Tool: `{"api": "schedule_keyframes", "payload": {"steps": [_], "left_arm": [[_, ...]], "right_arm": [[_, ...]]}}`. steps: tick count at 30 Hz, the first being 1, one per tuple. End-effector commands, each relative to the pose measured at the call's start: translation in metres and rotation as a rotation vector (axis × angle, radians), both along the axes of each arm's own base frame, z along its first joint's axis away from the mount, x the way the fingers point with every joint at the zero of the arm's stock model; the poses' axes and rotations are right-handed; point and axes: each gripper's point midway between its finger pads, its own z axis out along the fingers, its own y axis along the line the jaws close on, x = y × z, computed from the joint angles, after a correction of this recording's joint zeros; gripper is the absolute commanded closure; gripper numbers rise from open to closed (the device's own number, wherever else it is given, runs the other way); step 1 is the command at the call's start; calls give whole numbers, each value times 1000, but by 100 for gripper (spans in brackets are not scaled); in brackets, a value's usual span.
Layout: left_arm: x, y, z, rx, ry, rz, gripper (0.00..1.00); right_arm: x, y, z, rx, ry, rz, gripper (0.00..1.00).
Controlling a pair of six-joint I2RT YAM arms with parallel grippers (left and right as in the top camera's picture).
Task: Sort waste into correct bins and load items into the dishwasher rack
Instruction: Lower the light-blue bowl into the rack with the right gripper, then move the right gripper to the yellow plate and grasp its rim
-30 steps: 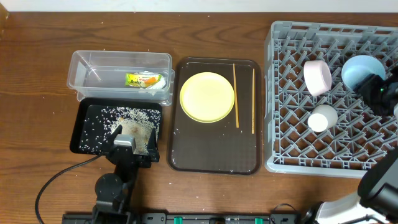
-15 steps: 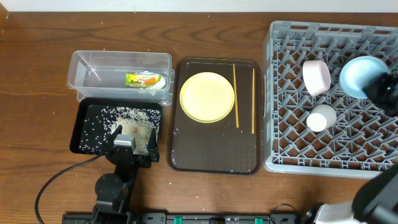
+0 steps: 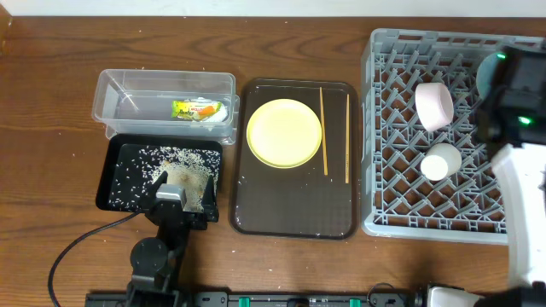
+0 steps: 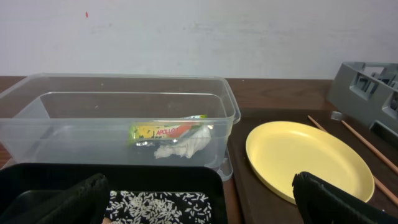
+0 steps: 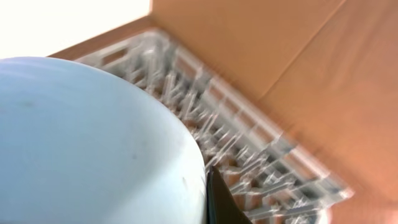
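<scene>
My right gripper [image 3: 502, 83] hangs over the back right of the grey dishwasher rack [image 3: 401, 200], shut on the rim of the light-blue bowl [image 3: 485, 73], which the arm mostly hides. In the right wrist view that bowl [image 5: 87, 137] fills the left, with one dark finger [image 5: 221, 200] against its edge. A small white bowl [image 3: 443, 161] and a pale pink bowl [image 3: 434, 105] rest in the rack. The yellow plate [image 3: 284, 132] and two chopsticks [image 3: 323, 128] lie on the brown serving tray [image 3: 297, 213]. My left gripper [image 4: 199, 205] stands open over the black tray [image 3: 115, 175] of rice grains [image 4: 158, 205].
The clear tub [image 3: 166, 85] behind the black tray holds the green-and-orange wrapper [image 4: 165, 130] and a crumpled white tissue [image 4: 180, 146]. A few rice grains lie scattered on the wooden table round the bins. A black cable [image 3: 81, 243] runs from the left arm's base.
The right gripper has shut on the light-blue bowl and carried it toward the rack's back right corner; its white arm has swung into view. The left arm has not moved.
</scene>
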Motion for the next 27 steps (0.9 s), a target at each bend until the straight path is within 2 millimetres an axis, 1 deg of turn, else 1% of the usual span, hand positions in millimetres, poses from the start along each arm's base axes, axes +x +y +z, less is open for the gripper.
{"api": "schedule_keyframes", "payload": {"steps": [1, 2, 3, 6, 9, 13, 15, 17, 19, 21, 23, 24, 27], "left_arm": [[0, 2, -15, 23, 40, 5, 4], [0, 2, -15, 23, 40, 5, 4], [0, 2, -15, 23, 40, 5, 4], [0, 2, -15, 23, 40, 5, 4], [0, 2, -15, 23, 40, 5, 4], [0, 2, -15, 23, 40, 5, 4], [0, 2, -15, 23, 40, 5, 4], [0, 2, -15, 23, 40, 5, 4], [0, 2, -15, 23, 40, 5, 4], [0, 2, -15, 23, 40, 5, 4], [0, 2, -15, 23, 40, 5, 4], [0, 2, -15, 23, 40, 5, 4], [0, 2, -15, 23, 40, 5, 3]], "right_arm": [[-14, -17, 14, -276, 154, -175, 99], [-8, -18, 6, -295, 202, -167, 99], [-4, -20, -2, -303, 239, -158, 96], [7, -28, -33, -323, 370, -143, 94], [12, -37, -64, -335, 490, -140, 99], [16, -40, -95, -335, 583, -129, 99], [19, -36, -104, -333, 609, -110, 99], [23, -29, -110, -333, 617, -85, 93], [28, -17, -114, -323, 619, -41, 88], [32, -6, -117, -315, 626, 0, 79], [33, 2, -118, -320, 639, 22, 77], [34, 4, -118, -321, 644, 29, 74], [35, 12, -122, -298, 649, 70, 55]]}}
